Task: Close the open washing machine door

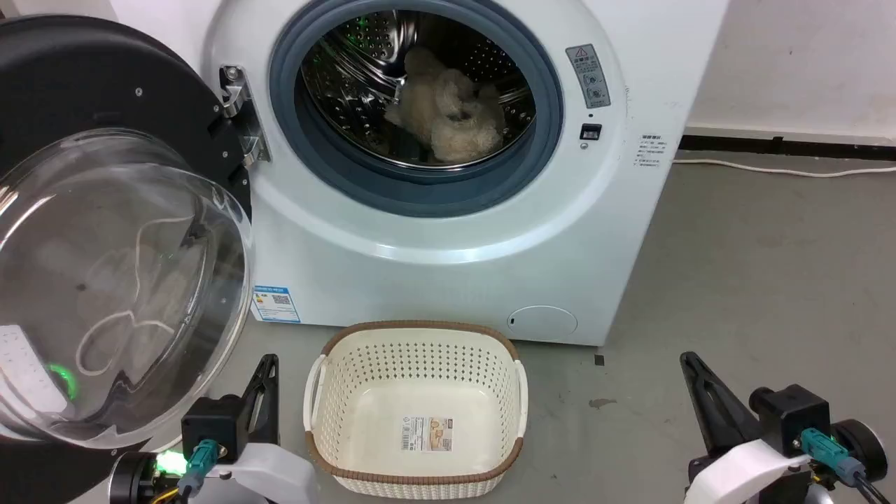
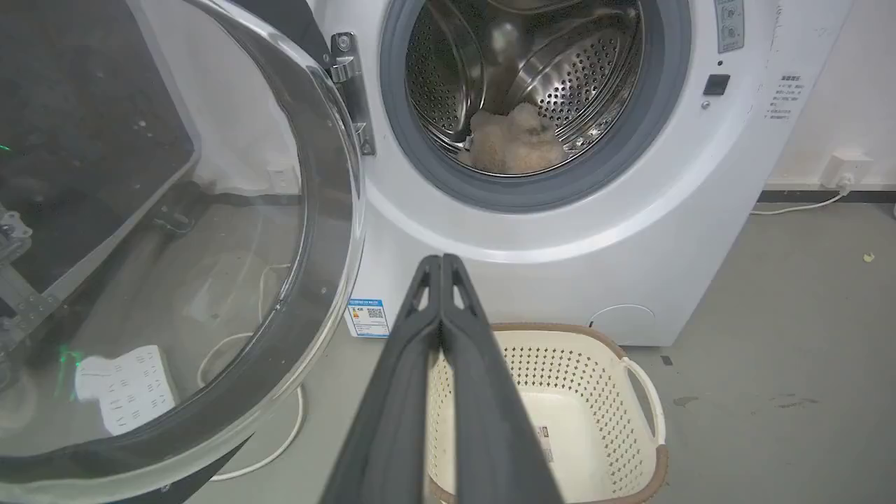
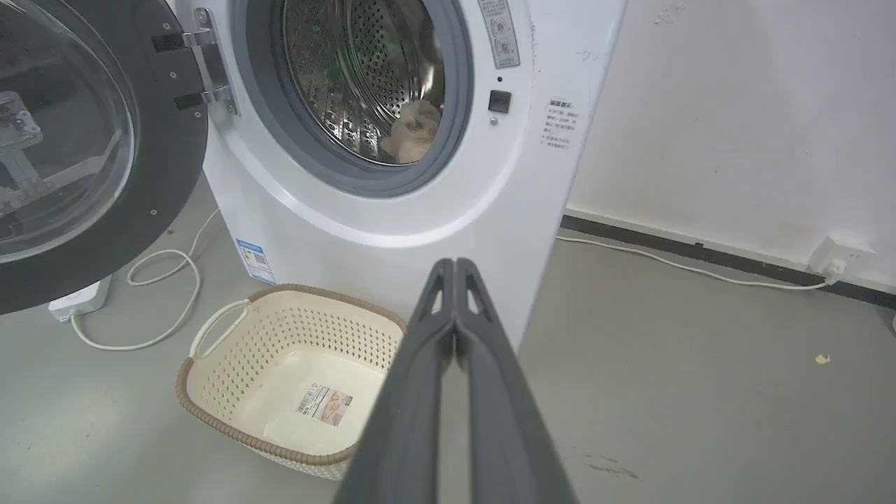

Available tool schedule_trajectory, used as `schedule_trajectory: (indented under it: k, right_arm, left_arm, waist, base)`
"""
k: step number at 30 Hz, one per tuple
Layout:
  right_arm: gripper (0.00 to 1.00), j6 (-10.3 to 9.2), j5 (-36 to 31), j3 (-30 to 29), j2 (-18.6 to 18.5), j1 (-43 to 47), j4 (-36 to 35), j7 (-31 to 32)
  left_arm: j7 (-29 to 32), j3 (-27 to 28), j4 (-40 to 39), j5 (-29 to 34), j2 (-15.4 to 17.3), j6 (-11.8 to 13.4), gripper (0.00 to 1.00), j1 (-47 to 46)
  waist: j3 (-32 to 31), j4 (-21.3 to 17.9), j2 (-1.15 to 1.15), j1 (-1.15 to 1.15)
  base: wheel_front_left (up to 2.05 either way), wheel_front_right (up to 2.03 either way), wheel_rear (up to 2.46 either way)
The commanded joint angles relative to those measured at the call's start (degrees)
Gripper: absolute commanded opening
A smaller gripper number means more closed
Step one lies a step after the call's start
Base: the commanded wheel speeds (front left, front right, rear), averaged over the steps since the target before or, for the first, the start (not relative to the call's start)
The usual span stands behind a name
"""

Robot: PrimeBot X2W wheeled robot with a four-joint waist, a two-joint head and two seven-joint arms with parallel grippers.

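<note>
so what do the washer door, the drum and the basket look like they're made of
Washing machine door: clear bulging centre, see-through with glossy reflections, so glass or hard clear plastic; black rim looks matte, probably plastic.
Drum: shiny perforated metal, likely stainless steel.
Basket: cream plastic with moulded holes, brown woven-look rim.

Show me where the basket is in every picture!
Head view: basket bottom centre, before the washing machine.
Left wrist view: bottom, right of centre.
Right wrist view: lower left.
Shared landmark: the blue sticker low on the machine, up-left of the basket in each.
</note>
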Motion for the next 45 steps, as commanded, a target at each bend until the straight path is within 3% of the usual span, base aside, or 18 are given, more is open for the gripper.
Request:
schedule_trajectory:
  k: [1, 26, 27, 45]
  right_arm:
    - [0.0, 0.05, -0.29, 0.01, 0.26, -0.8, -0.36, 0.02]
    - [0.0, 0.05, -0.29, 0.01, 0.26, -0.8, -0.36, 0.02]
    - [1.0, 0.0, 0.0, 0.01, 0.0, 0.0, 0.0, 0.0]
    - [1.0, 0.01, 1.09, -0.6, -0.02, 0.7, -0.09, -1.96]
  left_arm:
    - [0.02, 0.05, -0.23, 0.16, 0.0, 0.15, 0.0, -0.85]
    - [0.02, 0.05, -0.23, 0.16, 0.0, 0.15, 0.0, -0.85]
    - [0.0, -0.01, 0.0, 0.0, 0.0, 0.0, 1.0, 0.0]
    - [-1.97, -1.83, 0.23, 0.29, 0.58, 0.13, 1.0, -0.32]
  waist:
    - [0.0, 0.0, 0.0, 0.0]
    - [0.0, 0.0, 0.0, 0.0]
    - [0.0, 0.0, 0.0, 0.0]
    - [-0.22, 1.85, 0.0, 0.0]
  base:
    - [0.0, 0.0, 0.0]
    - [0.0, 0.0, 0.0]
    - [0.0, 0.0, 0.0]
    - [0.0, 0.0, 0.0]
